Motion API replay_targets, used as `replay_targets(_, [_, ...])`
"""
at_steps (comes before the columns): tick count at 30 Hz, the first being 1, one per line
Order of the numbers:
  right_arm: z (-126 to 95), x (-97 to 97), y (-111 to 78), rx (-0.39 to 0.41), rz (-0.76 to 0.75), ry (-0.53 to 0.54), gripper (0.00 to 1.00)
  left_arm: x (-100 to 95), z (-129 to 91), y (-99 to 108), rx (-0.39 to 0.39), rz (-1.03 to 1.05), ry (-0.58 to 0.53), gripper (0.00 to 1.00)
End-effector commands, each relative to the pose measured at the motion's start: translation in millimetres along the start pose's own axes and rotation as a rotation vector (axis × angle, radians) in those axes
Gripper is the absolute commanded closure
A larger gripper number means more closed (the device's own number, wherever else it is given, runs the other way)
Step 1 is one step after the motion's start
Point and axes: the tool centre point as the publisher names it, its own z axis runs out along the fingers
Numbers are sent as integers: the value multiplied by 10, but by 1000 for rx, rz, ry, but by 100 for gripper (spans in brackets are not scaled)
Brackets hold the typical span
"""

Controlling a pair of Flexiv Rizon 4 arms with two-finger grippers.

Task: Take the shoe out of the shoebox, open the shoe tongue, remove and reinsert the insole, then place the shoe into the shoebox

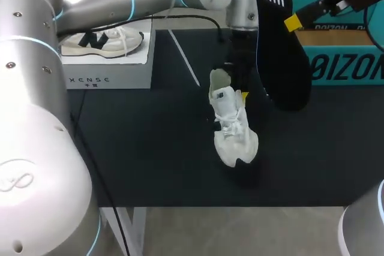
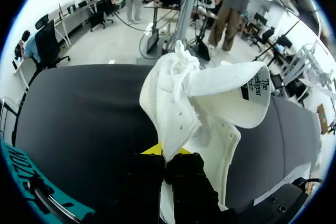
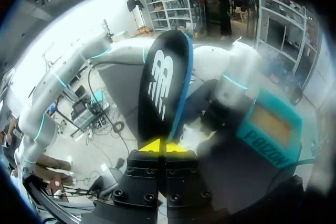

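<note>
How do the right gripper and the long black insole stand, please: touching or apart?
Touching. The right wrist view shows the right gripper closed from both sides on the end of the long black insole, which rises straight out of it.

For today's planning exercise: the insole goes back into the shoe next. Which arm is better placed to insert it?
Right: the right claw holds the black insole; the left claw grips the white shoe.
</note>
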Motion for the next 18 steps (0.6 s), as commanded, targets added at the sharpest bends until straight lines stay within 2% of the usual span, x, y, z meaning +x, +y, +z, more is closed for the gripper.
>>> replay_targets(1, [10, -5, 31, 6, 1, 0, 100, -86, 55, 10, -23, 98, 368, 100])
replay_targets(11, [10, -5, 31, 6, 1, 0, 100, -145, 234, -9, -20, 107, 392, 100])
replay_targets(18, [10, -5, 31, 6, 1, 0, 100, -168, 280, 37, -12, 73, 358, 100])
